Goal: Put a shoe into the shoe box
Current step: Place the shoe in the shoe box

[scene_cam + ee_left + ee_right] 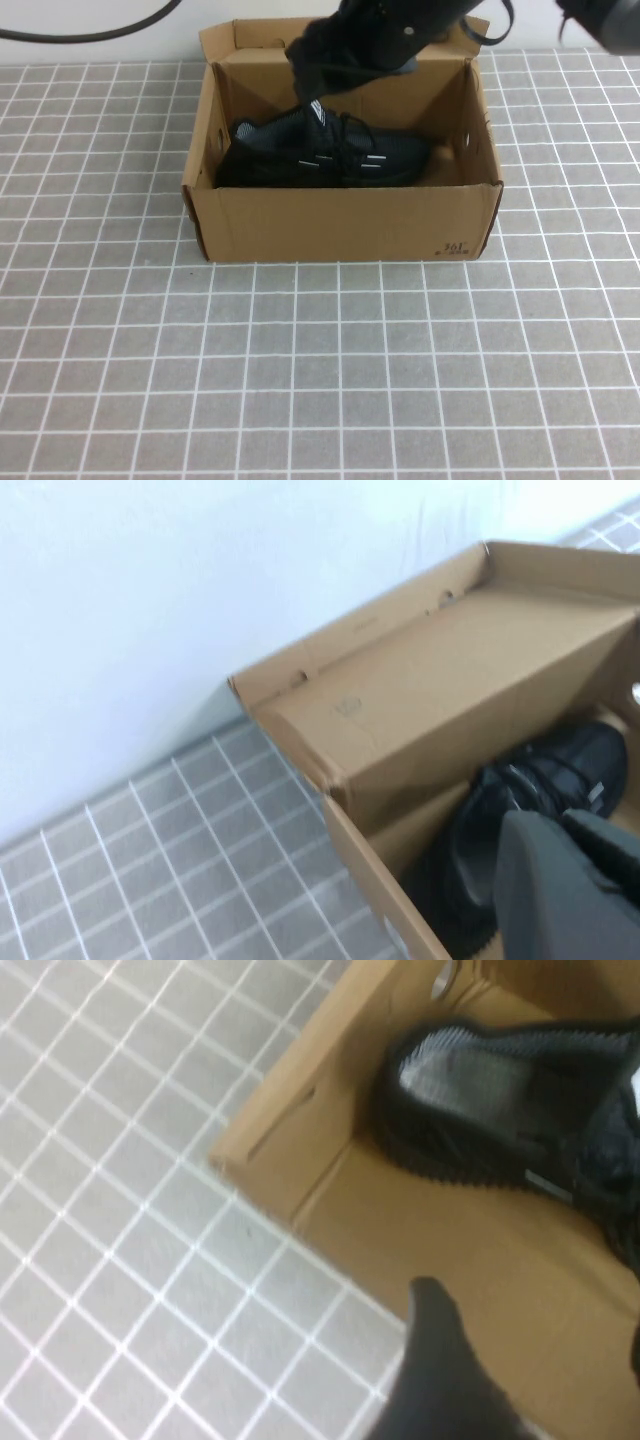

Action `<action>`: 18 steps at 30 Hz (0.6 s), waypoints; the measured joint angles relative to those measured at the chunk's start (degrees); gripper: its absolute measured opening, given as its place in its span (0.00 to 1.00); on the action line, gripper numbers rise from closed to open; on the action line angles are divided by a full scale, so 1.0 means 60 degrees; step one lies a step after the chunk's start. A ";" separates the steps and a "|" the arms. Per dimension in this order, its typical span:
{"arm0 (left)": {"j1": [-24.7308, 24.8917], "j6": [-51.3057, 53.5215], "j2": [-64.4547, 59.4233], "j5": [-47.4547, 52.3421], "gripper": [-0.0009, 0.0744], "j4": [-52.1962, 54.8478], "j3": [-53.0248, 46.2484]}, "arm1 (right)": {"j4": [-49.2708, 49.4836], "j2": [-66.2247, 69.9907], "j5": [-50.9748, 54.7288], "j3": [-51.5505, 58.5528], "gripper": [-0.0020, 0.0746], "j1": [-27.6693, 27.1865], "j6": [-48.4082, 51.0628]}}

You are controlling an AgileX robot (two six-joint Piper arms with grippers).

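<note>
Shoe [325, 152]: lies inside shoe box [340, 222], sole down. Left gripper [560, 880], fingers together on nothing, sits above the box's interior; right gripper [520, 1380], fingers apart, hangs over the box's edge. Risk: a withdrawing arm snagging laces or clipping a wall, dragging the box.

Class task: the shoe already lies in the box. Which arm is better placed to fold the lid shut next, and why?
Probably the left. The left gripper, shut, hangs over the shoe beside the shoe box back flap; the right gripper sits above the front wall.
</note>
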State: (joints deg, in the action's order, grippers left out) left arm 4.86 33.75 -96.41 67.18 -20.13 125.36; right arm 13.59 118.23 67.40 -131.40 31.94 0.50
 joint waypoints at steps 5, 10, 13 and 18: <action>0.0000 -0.0206 0.0176 0.0470 0.01 0.0063 0.0007 | -0.0022 0.0668 -0.0234 -0.0813 0.52 0.0014 -0.0231; 0.0000 -0.0263 0.0158 0.0561 0.01 0.0063 0.0007 | -0.0140 0.1438 -0.0722 -0.1396 0.52 0.0014 -0.0273; 0.0000 -0.0263 0.0120 0.0629 0.01 0.0063 0.0007 | -0.0676 0.1789 -0.1075 -0.1451 0.52 0.0038 -0.0273; 0.0000 -0.0263 -0.0079 0.0803 0.01 0.0045 0.0007 | -0.1301 0.2229 -0.1355 -0.1471 0.52 0.0118 -0.0441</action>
State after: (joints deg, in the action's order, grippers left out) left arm 4.86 32.17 -96.89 72.00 -19.86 125.40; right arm 5.79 131.61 59.26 -140.22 32.65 -2.14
